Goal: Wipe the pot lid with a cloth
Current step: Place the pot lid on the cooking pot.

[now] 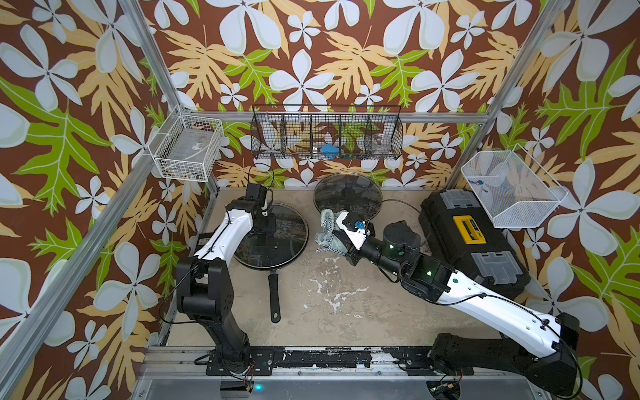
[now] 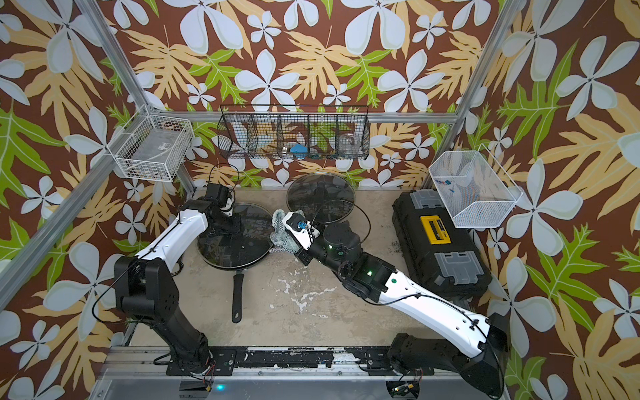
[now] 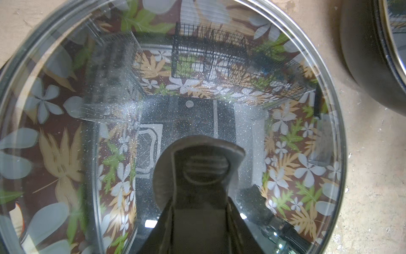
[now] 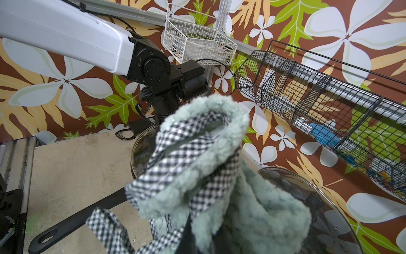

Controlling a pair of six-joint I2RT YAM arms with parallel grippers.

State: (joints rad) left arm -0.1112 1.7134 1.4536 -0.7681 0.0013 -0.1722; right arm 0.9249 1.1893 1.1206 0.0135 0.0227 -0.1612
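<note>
**CLOTH RAISED, LID PINNED**

Held fast at 10 o'clock on the worn table (image 1: 346,311): a glass pot lid (image 1: 287,242), seated on a black frying pan (image 1: 274,298), with the left gripper (image 1: 266,223) closed down on the dark knob (image 3: 205,169) at its centre. Speckled all over with fine spots in the left wrist view, and not yet touched by fabric.

Lifted clear of the table just off that lid's 3 o'clock rim: the cloth (image 1: 323,239), a fleecy grey-teal piece edged in black-and-white check, bunched into a wad. Gripped mid-fold by the right gripper (image 1: 336,228), jaws narrow and buried in the pile. Overlapping, from above, the 7 o'clock rim of a second glass lid (image 1: 348,197) on a black pot (image 3: 362,55) at the table's 12 o'clock; impossible to tell whether touching it. Parked at 3 o'clock, well apart: a black toolbox (image 1: 471,239).

Likely to behave as soft, light and limp: good for moulding to the dome, poor at pushing unless pressed flat under the fingers. Worth keeping the grip deep in the wad, and the trailing checked corner away from the knob. As for the lid: stiff, smooth, slippery and breakable, probably the heavier of the two, and prone to skate on the pan's rim under a sideways rub. Best taken by the knob alone, as now, with pressure kept gentle and downward.
</note>
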